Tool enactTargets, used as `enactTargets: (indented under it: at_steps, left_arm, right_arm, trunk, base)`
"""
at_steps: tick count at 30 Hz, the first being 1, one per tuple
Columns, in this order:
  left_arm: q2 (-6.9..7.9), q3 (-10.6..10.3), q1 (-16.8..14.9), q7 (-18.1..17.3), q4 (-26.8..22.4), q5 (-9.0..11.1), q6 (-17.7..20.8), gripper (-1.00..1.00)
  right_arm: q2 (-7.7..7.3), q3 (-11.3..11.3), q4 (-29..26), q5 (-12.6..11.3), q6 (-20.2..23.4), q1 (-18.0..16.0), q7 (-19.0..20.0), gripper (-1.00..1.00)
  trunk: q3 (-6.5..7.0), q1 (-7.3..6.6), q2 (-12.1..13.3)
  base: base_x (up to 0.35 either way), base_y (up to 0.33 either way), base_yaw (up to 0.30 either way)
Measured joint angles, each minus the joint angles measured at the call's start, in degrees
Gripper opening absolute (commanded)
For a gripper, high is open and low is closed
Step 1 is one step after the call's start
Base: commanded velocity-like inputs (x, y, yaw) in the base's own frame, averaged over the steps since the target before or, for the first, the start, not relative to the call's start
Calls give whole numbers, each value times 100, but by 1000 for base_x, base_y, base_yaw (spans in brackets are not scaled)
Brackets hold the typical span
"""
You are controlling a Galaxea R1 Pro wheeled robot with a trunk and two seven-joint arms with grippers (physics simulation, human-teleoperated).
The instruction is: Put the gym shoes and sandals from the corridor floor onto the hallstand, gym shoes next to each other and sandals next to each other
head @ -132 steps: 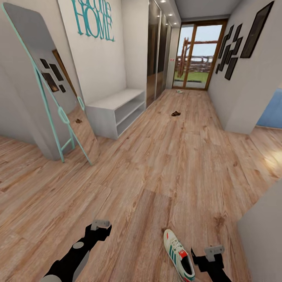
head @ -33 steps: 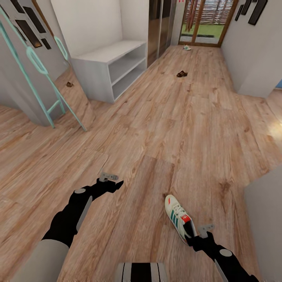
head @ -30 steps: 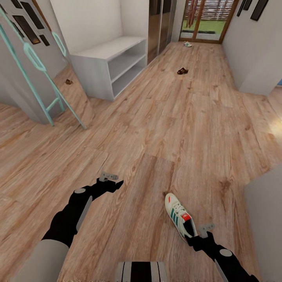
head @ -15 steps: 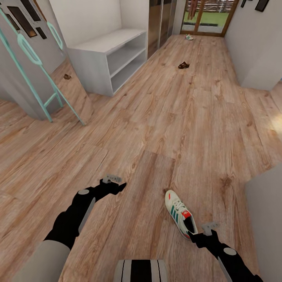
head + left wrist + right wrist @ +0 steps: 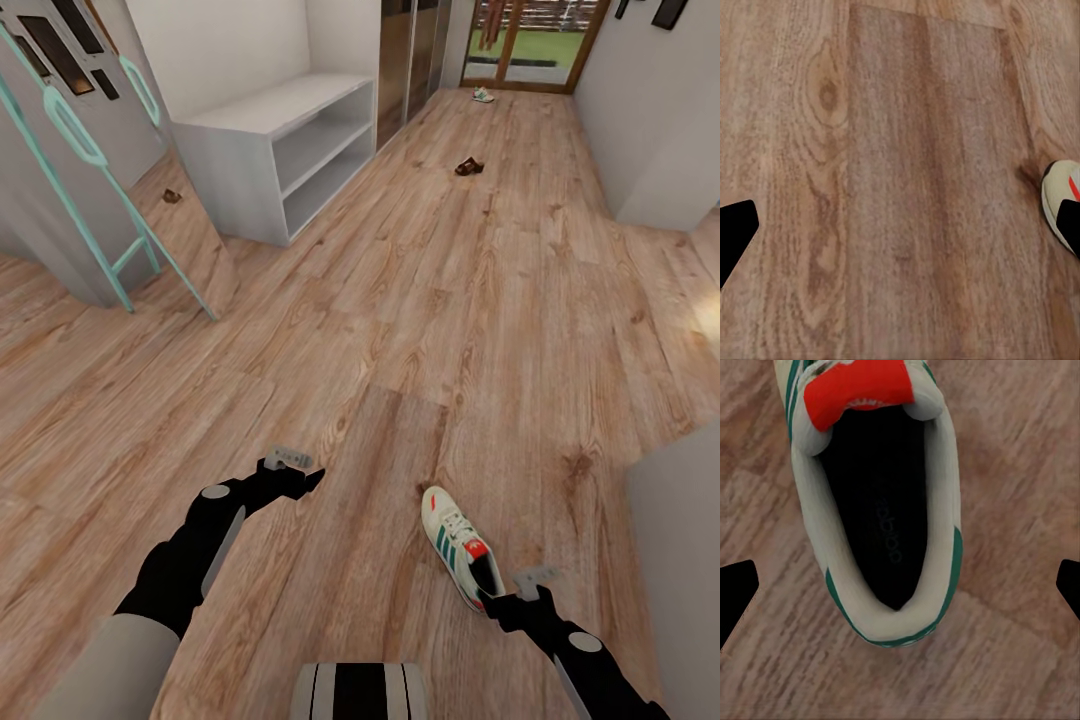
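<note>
near gym shoe (image 5: 459, 546) lies flat on the corridor floor (image 5: 420, 300), toe pointing away from the robot and a little to its left, heel toward the right gripper (image 5: 530, 590). long axis runs roughly along that arm's reach.

right wrist view: heel opening of the shoe (image 5: 877, 502) sits centred between the two dark jaw tips, jaws released and spread wide, one tip on each side of the heel, not touching it. judgement: a straight descent would straddle the heel collar across the shoe's width.

left gripper (image 5: 292, 470) hovers over bare floor, well apart from the shoe; jaws released, and the toe (image 5: 1061, 206) shows just beside one tip in its wrist view. right arm is clearly nearer.

other shoes far down the corridor: a brown sandal (image 5: 467, 167), second gym shoe (image 5: 483, 95) near the glass door. hallstand (image 5: 280, 150) stands ahead on the left.
</note>
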Motion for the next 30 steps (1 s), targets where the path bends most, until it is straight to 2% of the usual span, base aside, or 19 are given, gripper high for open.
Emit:
enactTargets:
  at_steps: [10,30]
  left_arm:
    - [-1,-3,0,0,3,13,-1,100]
    - [-11,-5,0,-4,4,17,-5,100]
  right_arm:
    - [6,-7,8,0,-1,0,0,100]
    - [6,-35,3,0,14,0,0,100]
  trunk:
    - [0,0,0]
    - [0,1,0]
  base:
    - [137,85,0]
    - [10,6,0]
